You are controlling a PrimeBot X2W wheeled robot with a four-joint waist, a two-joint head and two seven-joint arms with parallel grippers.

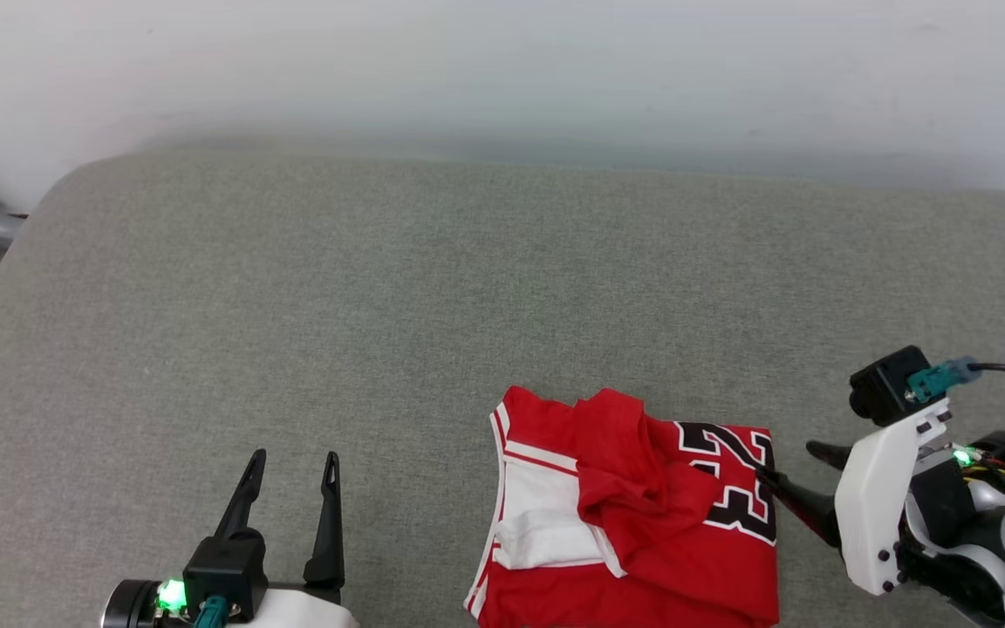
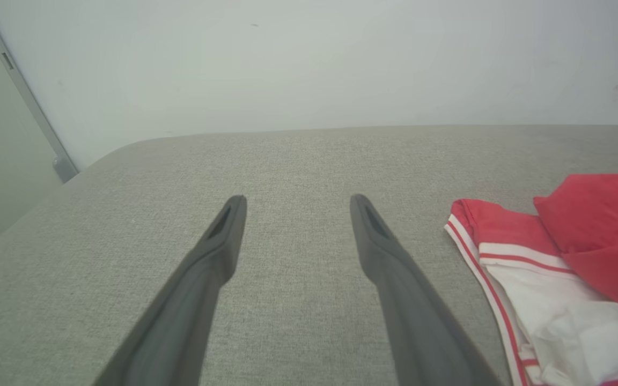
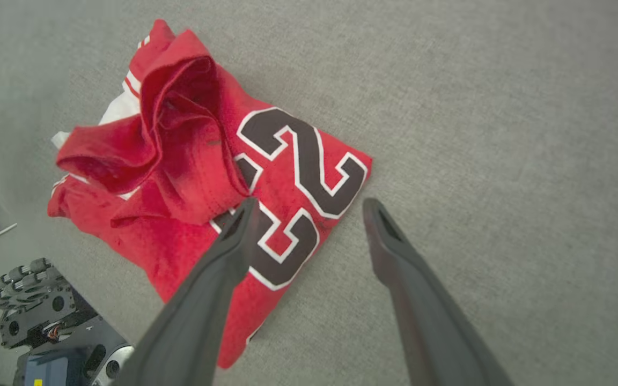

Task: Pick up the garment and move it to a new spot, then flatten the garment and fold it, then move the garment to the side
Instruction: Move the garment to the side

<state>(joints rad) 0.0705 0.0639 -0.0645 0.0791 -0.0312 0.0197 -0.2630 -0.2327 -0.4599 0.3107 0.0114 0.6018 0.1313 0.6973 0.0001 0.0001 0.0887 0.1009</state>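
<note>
At 7 o'clock in the head view the left end effector [image 1: 294,455] hangs over the bare grey tabletop [image 1: 380,288], fingers spread, grasping nothing; at 5 o'clock the garment [image 1: 642,523] lies rumpled and partly folded, its "23" facing up; at 4 o'clock the right end effector [image 1: 788,460] is released, one finger over the garment's right edge, the other just beside it.

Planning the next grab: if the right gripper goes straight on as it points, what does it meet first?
Likely the garment, at its numbered edge; the right gripper stands open at that edge, its height above it unclear.
</note>
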